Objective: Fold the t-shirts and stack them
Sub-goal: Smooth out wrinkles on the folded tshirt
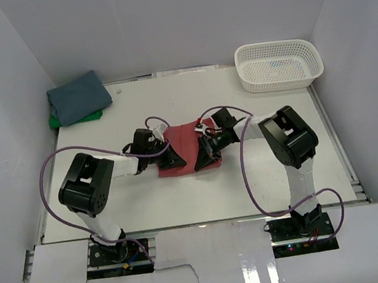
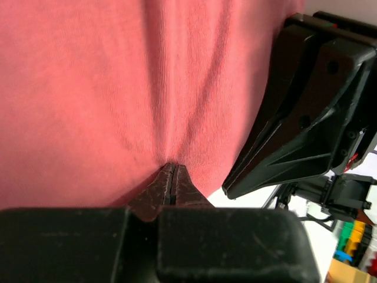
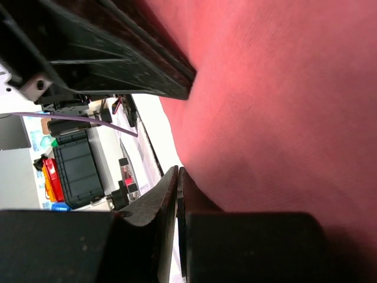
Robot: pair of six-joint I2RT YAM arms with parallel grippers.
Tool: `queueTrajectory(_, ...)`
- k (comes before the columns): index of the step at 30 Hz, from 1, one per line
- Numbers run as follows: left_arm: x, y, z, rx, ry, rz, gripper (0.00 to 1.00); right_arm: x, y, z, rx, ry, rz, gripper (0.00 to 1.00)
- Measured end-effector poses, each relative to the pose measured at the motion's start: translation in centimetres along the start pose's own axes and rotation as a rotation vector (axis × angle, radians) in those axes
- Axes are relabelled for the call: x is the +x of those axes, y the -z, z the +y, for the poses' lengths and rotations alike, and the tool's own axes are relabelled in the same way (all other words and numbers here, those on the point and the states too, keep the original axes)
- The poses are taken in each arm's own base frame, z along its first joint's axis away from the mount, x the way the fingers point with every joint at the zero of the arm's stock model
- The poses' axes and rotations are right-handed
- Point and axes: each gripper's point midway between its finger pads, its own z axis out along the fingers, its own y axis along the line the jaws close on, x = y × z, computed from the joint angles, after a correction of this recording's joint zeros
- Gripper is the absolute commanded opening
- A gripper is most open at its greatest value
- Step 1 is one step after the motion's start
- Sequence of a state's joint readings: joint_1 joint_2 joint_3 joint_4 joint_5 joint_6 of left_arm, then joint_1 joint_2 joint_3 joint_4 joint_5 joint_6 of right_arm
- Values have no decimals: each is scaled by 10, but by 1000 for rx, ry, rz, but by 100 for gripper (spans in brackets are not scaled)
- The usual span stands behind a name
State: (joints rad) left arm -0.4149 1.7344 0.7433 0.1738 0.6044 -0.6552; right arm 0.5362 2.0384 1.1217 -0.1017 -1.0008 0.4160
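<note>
Left gripper (image 2: 172,169), right gripper (image 3: 177,172) closed at crosswise coral-red t-shirt's (image 1: 184,143) near edge.

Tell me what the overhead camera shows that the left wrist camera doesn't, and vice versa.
Only overhead: the slate-blue shirt stacked on the green shirt at the far left corner, and the white basket far right. Only left wrist: the shut tips of the left gripper pinching cloth into creases. Both: the coral-red shirt and the right gripper.
</note>
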Motion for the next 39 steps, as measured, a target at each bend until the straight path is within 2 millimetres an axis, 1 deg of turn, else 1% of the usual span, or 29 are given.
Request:
queueTrajectory(2, 4, -2, 3, 12, 5, 6, 0, 0, 0, 0, -1, -1, -1, 8)
queueTrajectory(6, 5, -3, 1, 37, -11, -4, 0, -2, 3, -2, 0, -1, -7, 8)
queueTrajectory(9, 6, -3, 1, 46, -18, -9, 0, -4, 8, -7, 5, -3, -19, 8)
queueTrajectory(15, 7, -2, 2, 56, -32, -22, 0, -10, 33, -32, 50, -38, -69, 8)
queueTrajectory(18, 10, 0, 2, 58, -37, -24, 0, -7, 41, -42, 73, -67, -76, 8)
queueTrajectory(31, 24, 22, 6, 36, -35, -30, 0, -2, 45, -48, 158, -99, -50, 8)
queueTrajectory(36, 26, 25, 9, 22, -22, -23, 0, -1, 52, -49, 216, -100, -55, 10)
queueTrajectory(39, 26, 25, 8, 17, -15, -15, 0, -2, 60, -47, 280, -94, -67, 10)
